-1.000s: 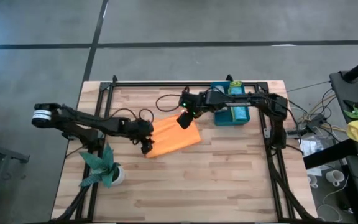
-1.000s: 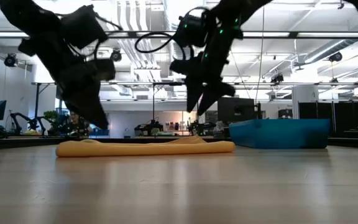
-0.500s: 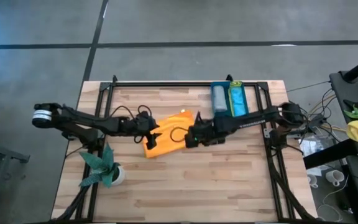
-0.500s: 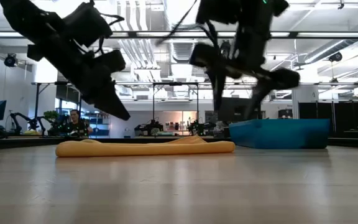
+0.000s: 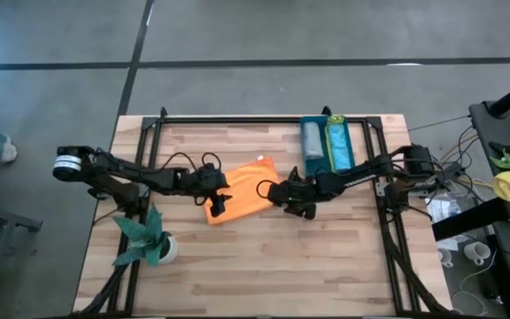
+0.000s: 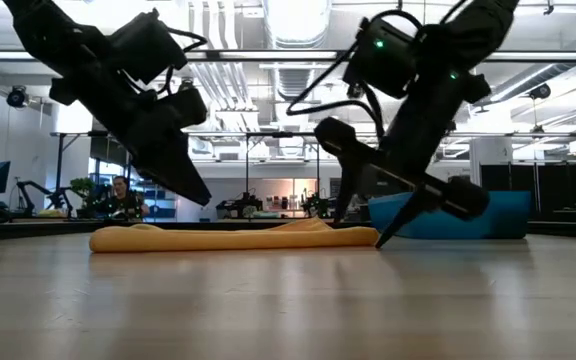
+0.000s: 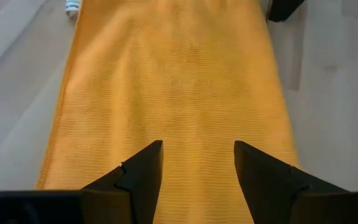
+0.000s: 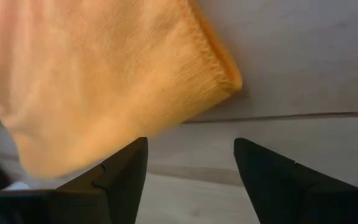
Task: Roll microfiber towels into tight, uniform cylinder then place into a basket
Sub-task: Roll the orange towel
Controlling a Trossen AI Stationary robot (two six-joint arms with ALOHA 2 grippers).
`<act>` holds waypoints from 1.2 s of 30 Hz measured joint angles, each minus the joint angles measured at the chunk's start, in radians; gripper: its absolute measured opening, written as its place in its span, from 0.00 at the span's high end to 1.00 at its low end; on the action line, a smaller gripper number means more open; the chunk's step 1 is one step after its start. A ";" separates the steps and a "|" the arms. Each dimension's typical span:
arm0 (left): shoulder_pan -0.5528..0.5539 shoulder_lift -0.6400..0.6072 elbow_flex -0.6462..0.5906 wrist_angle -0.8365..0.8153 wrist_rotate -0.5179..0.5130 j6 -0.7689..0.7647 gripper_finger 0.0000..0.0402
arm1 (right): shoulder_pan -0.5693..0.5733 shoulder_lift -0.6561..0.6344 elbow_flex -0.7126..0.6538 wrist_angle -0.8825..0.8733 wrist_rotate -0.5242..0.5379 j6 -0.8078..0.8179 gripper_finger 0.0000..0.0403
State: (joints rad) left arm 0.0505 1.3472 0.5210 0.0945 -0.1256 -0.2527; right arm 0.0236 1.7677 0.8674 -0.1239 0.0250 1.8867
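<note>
Orange towel [image 5: 242,197] lies flat on the bench [image 5: 264,266], unrolled, with both tools at its ends.
You have the left tool [image 5: 217,203] hovering over one short end, fingers parted and empty, and the right tool [image 5: 299,206] low at the opposite corner, fingers spread with nothing between them. Two towels already sit in the basket [image 5: 328,125]. Next you likely need to pinch one edge and start the roll. Compared with a second ago, your right arm has swung from the basket side down to the near corner.
</note>
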 joint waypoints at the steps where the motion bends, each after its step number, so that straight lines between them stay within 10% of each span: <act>1: 0.000 -0.001 0.000 0.000 0.005 -0.004 0.55 | -0.005 -0.003 -0.013 0.017 0.009 0.013 0.41; 36: 0.000 -0.002 -0.014 -0.005 0.016 -0.083 0.55 | -0.016 -0.016 0.004 -0.061 0.238 0.208 0.48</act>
State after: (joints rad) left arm 0.0509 1.3457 0.5068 0.0895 -0.1095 -0.3355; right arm 0.0078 1.7512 0.8715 -0.1847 0.2626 2.0943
